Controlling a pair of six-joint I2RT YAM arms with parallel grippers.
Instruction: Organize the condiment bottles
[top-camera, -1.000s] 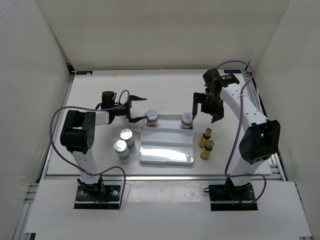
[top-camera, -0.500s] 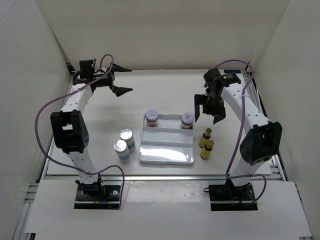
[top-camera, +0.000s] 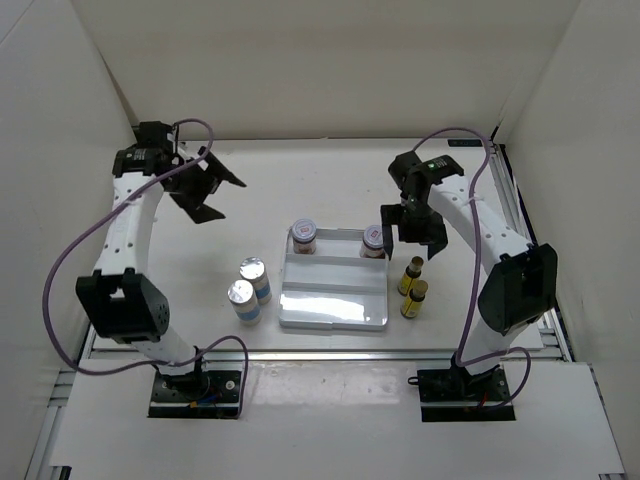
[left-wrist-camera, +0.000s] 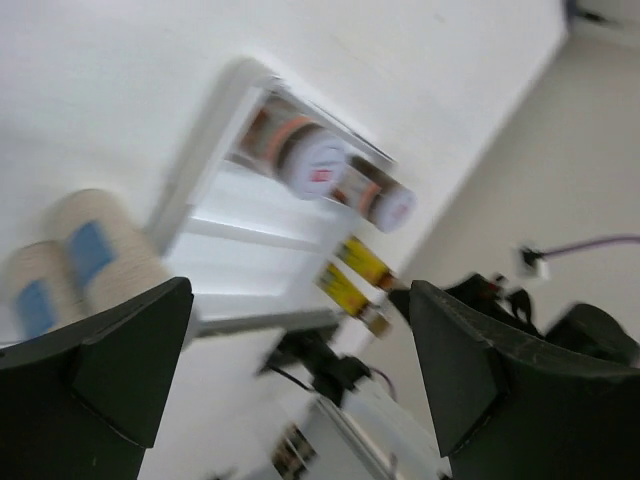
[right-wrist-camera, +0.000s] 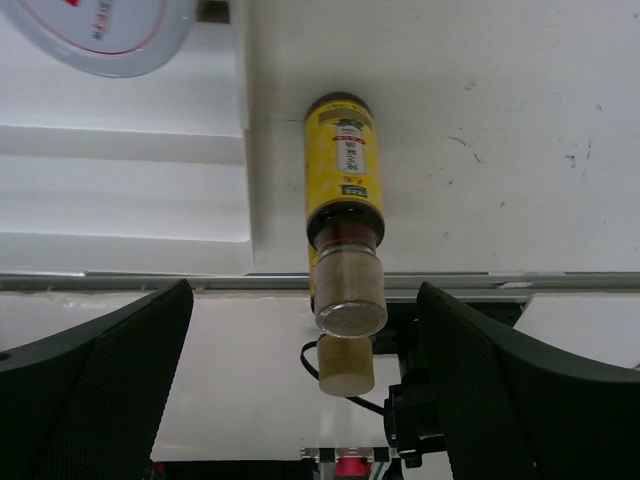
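Now the left claw (top-camera: 220, 197), spread, has swung away, leaving both jars (top-camera: 305, 236) in the tray (top-camera: 333, 310). The right claw (top-camera: 412, 238), spread, nears the yellow bottles (top-camera: 411, 270).

Two squat brownish jars (top-camera: 305, 237) (top-camera: 373, 238) with red-marked white lids are counted, along with two slim yellow tan-capped bottles (top-camera: 411, 272) (top-camera: 415, 297) and two silver-topped white-and-blue cylinders (top-camera: 253, 273) (top-camera: 241, 298). One white ridged tray (top-camera: 333, 312) is seen. Two robot arms (top-camera: 128, 235) (top-camera: 495, 232) are seen as well.

1. Overhead view: bright, even, diffuse light; only faint soft shadows on the white tabletop (top-camera: 200, 290); sharp throughout.
2. Left wrist view: heavy motion blur; left fingers (left-wrist-camera: 95, 380) dark, nearly featureless.
3. Right wrist view: yellow bottle (right-wrist-camera: 343, 170) crisp; right fingers (right-wrist-camera: 90, 390) soft-edged, shadowed.
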